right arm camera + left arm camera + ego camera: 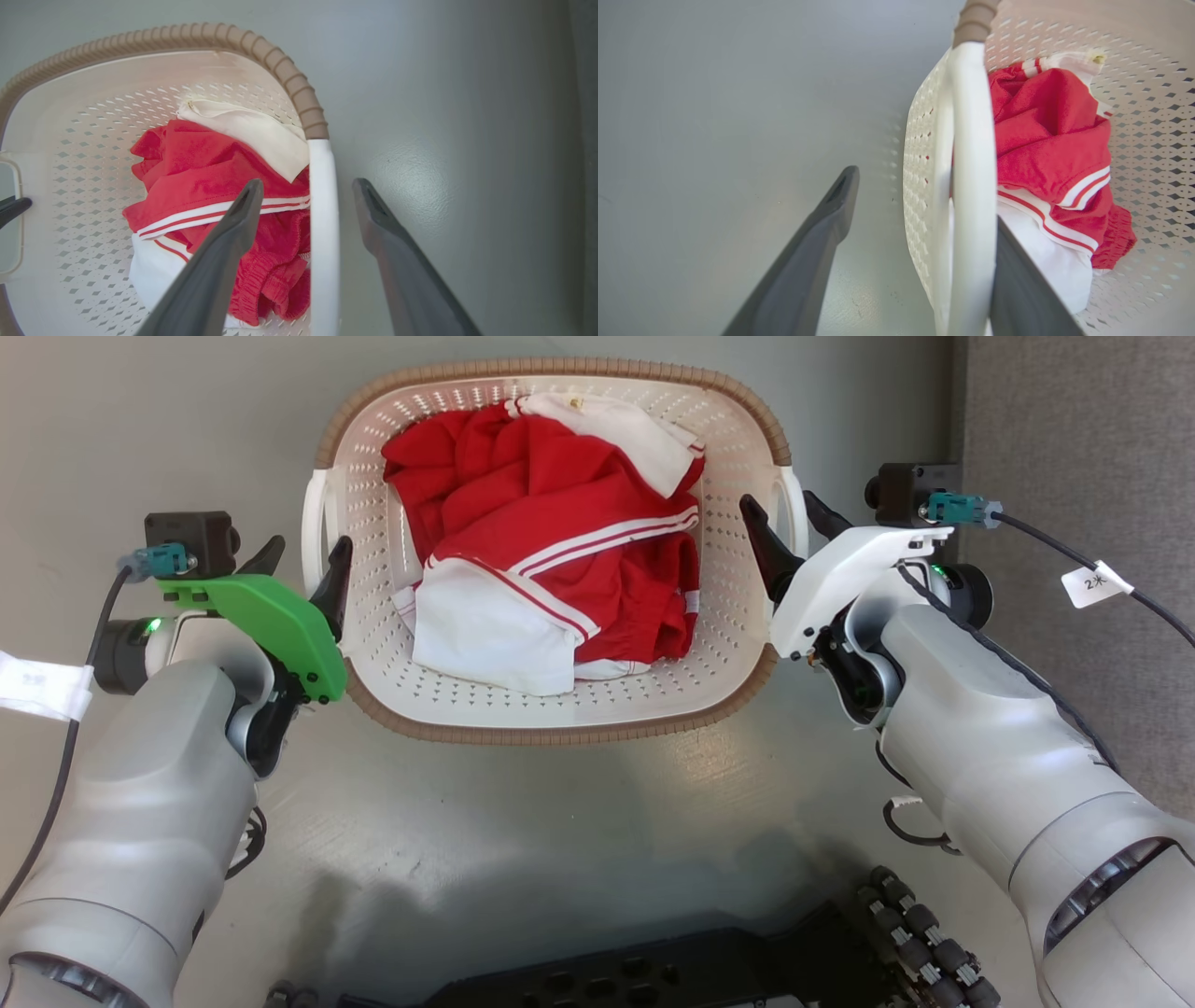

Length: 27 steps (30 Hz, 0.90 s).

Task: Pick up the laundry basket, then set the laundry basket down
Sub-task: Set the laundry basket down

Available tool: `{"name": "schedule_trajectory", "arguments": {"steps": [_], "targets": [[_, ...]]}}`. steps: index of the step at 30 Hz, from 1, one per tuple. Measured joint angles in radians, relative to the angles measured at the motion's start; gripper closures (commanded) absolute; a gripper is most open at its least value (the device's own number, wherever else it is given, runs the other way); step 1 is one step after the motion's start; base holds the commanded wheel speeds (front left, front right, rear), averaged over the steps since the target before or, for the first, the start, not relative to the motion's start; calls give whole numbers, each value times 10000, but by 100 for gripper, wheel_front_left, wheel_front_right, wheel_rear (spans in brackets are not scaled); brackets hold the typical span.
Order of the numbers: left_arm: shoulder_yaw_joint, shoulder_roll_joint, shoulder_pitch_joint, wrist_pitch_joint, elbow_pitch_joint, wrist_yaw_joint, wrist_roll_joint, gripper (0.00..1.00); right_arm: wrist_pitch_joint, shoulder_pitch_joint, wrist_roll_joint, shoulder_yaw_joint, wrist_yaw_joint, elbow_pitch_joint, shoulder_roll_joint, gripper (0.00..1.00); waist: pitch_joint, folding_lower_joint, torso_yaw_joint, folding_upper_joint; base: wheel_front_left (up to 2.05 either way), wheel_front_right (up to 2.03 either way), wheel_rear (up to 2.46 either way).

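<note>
- Nearest you in the head view is the robot's dark base plate (653, 971), over a smooth, glossy grey floor (560, 821) with soft light patches.
- Your left gripper (308, 549) is spread open across the basket's left handle (971, 186). One finger (808, 261) is outside over the floor and the other is inside, tight against the handle. I can't tell whether it's touching.
- Your right gripper (780, 504) is also spread open, straddling the right handle (322, 233). The right wrist view shows a gap on both sides, so it has no grip.
- The laundry basket (560, 733) sits on the floor straight ahead, centred between both arms. It's cream perforated plastic with a brown woven-look rim.
- Inside the basket is a crumpled pile of red and white clothes (551, 523) with white stripes on the red. It covers most of the bottom and lies below the rim.
- Far right, past the basket, is a strip of rougher grey textured surface (1074, 429). I can't tell if it's carpet or wall.
</note>
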Motion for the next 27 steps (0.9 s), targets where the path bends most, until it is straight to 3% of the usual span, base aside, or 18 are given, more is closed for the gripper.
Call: {"name": "schedule_trajectory", "arguments": {"steps": [16,27], "targets": [[-182,203,350,-408,-42,2,-366,0,-42,481,127,-451,109,-431,6,0,-1425,0,-173,0,0,0,0],[-180,282,709,-673,-721,2,-500,0,-42,651,-838,-1313,199,-1035,-113,0,-3080,-1,-274,0,0,0,0]]}}
